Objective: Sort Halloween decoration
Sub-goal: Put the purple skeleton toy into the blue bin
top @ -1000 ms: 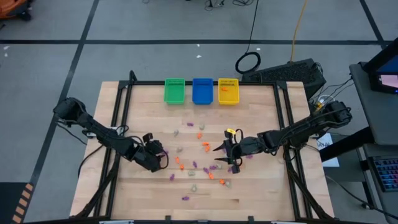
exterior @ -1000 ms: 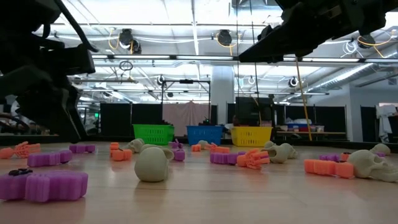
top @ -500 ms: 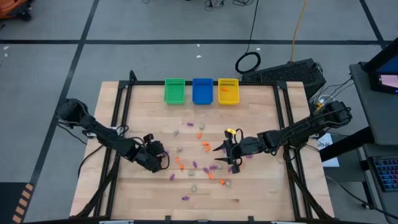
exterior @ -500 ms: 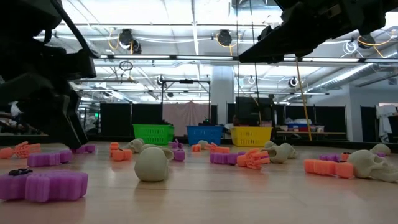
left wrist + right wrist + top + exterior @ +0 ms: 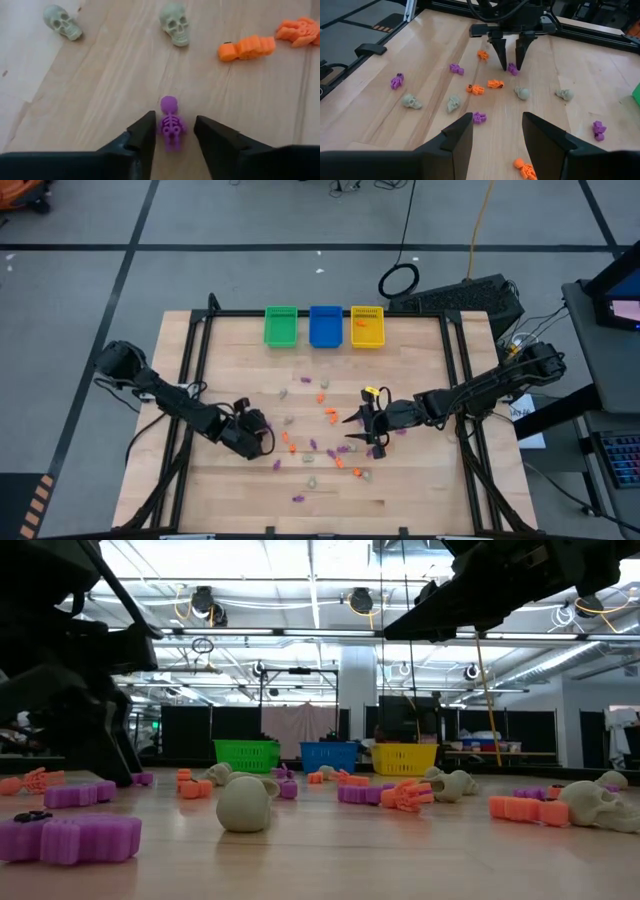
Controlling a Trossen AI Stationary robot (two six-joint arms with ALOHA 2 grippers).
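Left wrist view showed the left gripper [image 5: 172, 131] partly open, its fingers [image 5: 142, 135] straddling a purple skeleton [image 5: 170, 121] without gripping it; the right gripper [image 5: 352, 429] hovered open, empty.

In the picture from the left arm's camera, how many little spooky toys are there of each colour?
Pale greenish-beige plastic skulls: 2
Orange plastic trinkets: 2
Purple plastic skeleton: 1
Total: 5
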